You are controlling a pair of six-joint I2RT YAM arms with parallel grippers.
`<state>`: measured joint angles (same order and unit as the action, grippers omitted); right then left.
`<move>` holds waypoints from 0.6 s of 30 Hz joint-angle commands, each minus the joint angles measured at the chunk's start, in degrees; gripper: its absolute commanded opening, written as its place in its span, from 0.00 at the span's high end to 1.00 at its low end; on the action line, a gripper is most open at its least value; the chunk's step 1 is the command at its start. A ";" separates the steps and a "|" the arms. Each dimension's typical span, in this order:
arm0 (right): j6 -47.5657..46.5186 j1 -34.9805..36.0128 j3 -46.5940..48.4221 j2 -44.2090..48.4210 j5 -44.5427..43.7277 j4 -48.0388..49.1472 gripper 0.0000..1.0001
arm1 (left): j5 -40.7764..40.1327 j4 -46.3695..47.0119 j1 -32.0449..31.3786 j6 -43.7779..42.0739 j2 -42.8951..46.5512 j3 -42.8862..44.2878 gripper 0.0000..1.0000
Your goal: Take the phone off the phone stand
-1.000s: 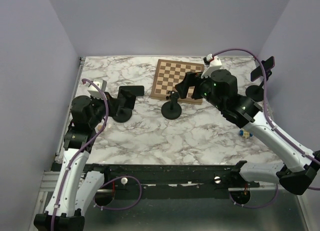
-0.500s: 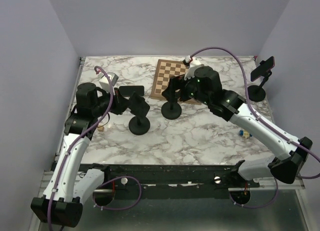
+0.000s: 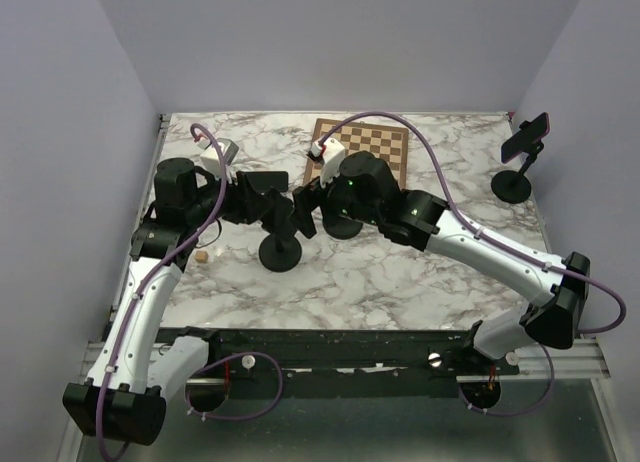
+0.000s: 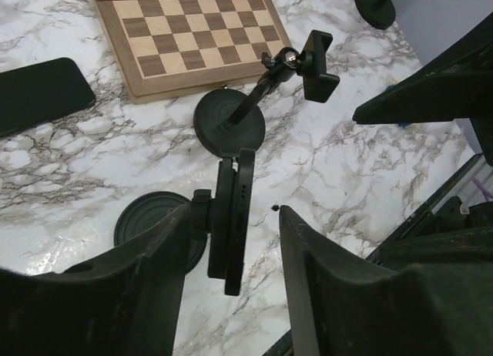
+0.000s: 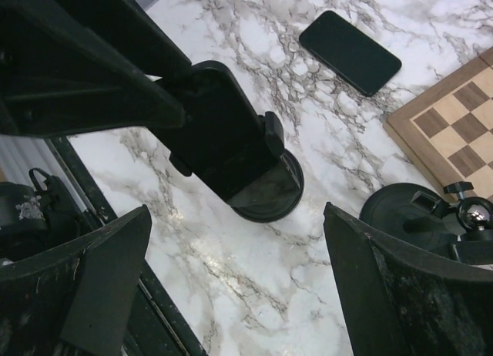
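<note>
The left pincer [image 4: 235,213] stands part-open around the task's thing: the black slab-shaped phone [image 5: 216,132], clamped upright in a black phone stand with a round disc base [image 3: 281,253]. In the left wrist view the phone is seen edge-on between the two fingers. The left finger [image 4: 154,271] lies against the stand's side clamp, and the right finger [image 4: 339,287] is separated from the phone by a visible gap. The phone is therefore bracketed by this pincer, not squeezed by it.

The stand rests on the white-and-grey marble-pattern table [image 3: 400,272], left of centre.

The right pincer [image 5: 237,211] is spread wide and holds nothing. It points at the phone from the right, just beside it. In the right wrist view the phone and the stand base sit ahead of the fingertips, between the lines of the two fingers, without contact.

Other items, left to right:
- a second black phone lying flat on the table [image 4: 38,94], behind the left pincer
- a brown-and-cream wooden chessboard [image 3: 370,147] at the far edge
- an empty black stand with a ball-joint clamp [image 4: 229,122] – in front of the chessboard
- a third black stand carrying a dark phone [image 3: 527,137], well apart at the far right
</note>
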<state>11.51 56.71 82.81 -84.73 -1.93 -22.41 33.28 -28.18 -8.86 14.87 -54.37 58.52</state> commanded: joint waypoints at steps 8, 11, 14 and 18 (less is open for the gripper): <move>-3.28 1.87 2.05 -3.66 -0.97 3.14 0.00 | -2.01 5.29 -0.19 1.69 8.12 -5.33 0.32; -2.67 1.79 2.40 -3.70 -1.36 3.32 0.00 | -3.43 3.44 -0.19 1.20 6.05 -4.83 0.33; -1.24 1.84 1.38 -2.05 -3.13 4.18 0.00 | -0.97 4.96 -0.19 2.08 4.02 -5.29 0.41; -0.51 1.84 -0.37 1.18 -6.41 4.72 0.00 | 2.67 7.48 -0.19 3.96 1.94 -6.06 0.55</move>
<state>9.82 58.17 83.22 -87.53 -3.97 -19.75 32.16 -23.55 -8.86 16.80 -50.83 53.80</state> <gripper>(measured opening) 0.998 0.515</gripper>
